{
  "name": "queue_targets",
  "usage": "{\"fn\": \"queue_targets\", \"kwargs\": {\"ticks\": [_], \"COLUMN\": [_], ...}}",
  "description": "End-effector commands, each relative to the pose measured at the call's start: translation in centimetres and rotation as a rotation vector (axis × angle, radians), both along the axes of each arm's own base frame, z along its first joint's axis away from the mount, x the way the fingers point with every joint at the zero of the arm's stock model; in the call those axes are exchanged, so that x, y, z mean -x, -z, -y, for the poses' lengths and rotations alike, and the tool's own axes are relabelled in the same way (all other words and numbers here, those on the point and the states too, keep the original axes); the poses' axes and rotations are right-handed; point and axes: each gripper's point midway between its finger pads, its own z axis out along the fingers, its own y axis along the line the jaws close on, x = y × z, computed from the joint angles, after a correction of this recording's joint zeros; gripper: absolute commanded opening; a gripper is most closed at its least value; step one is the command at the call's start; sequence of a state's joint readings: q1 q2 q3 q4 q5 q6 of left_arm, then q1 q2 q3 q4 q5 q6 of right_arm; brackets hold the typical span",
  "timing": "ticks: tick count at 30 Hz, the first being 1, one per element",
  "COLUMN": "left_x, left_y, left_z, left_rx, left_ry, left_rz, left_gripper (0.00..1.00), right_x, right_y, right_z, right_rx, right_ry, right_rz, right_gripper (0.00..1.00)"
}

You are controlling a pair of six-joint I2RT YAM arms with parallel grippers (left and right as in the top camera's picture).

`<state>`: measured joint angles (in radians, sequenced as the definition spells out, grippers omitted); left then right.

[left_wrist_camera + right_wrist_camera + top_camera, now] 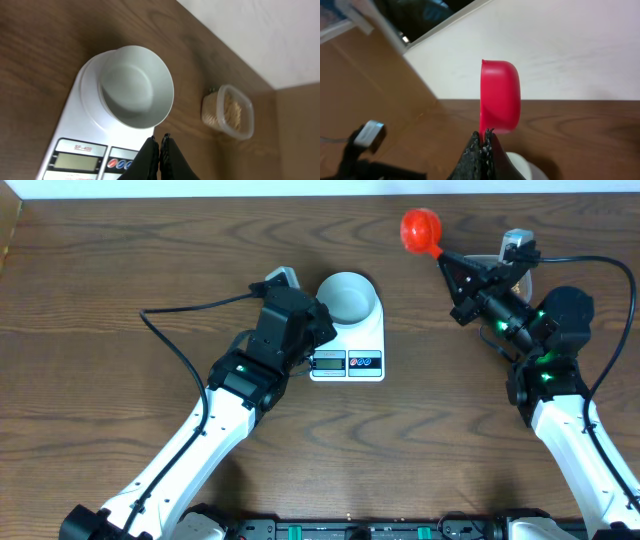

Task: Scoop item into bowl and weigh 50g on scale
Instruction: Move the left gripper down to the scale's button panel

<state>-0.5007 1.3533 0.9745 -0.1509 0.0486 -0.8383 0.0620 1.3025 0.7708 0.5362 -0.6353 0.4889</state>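
White digital kitchen scale (348,352) sits mid tabletop (120,260), w/ grey display (328,361) & red/blue buttons (365,361) on its near edge. Display digits too small to read. Pale bluish-white bowl (348,295) stands upright on the scale's far end, rim overhanging the platform a bit. Its inside shows plain white in both overhead & left wrist views.

Left hand (318,320) hangs just beside the scale's left side, near the bowl. Can't tell from overhead if it touches either. In left wrist view its fingers (150,155) are pressed together, tips over the scale's front part by the buttons, just short of the bowl's rim.

Right hand (462,278) is well apart from the scale, off to the right & toward the tabletop's far edge. It's pinching the handle of a red scoop (421,228), w/ the cup pointing up-left from the hand in overhead. Right wrist view shows the fingertips (475,155) shut tight on the handle & the cup side-on above them, w/ the pale wall behind. Can't tell if there's anything in the cup.

Soybeans (231,111) lie in a clear rounded plastic tub (250,120) standing on the tabletop, well apart from the scale & past the bowl as seen in left wrist view.
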Motion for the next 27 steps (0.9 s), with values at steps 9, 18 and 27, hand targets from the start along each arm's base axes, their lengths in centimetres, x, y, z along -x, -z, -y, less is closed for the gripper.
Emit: {"fn": "queue_targets", "kwargs": {"ticks": [9, 18, 27], "left_x": [2.5, 3.8, 3.9], "left_y": [-0.8, 4.1, 9.4], "left_z": [3.0, 6.5, 7.0], "left_rx": [-0.374, -0.531, -0.628], "left_ry": [0.289, 0.485, 0.556], "left_rz": [0.128, 0.037, -0.079], "left_gripper": [0.08, 0.08, 0.08], "right_x": [-1.7, -1.9, -2.1], "right_y": [-1.2, -1.2, -1.0], "right_z": [2.5, 2.8, 3.1], "right_rx": [0.052, 0.052, 0.065], "right_ry": [0.172, 0.192, 0.212], "right_rz": [0.067, 0.066, 0.064], "right_gripper": [0.01, 0.01, 0.01]}}
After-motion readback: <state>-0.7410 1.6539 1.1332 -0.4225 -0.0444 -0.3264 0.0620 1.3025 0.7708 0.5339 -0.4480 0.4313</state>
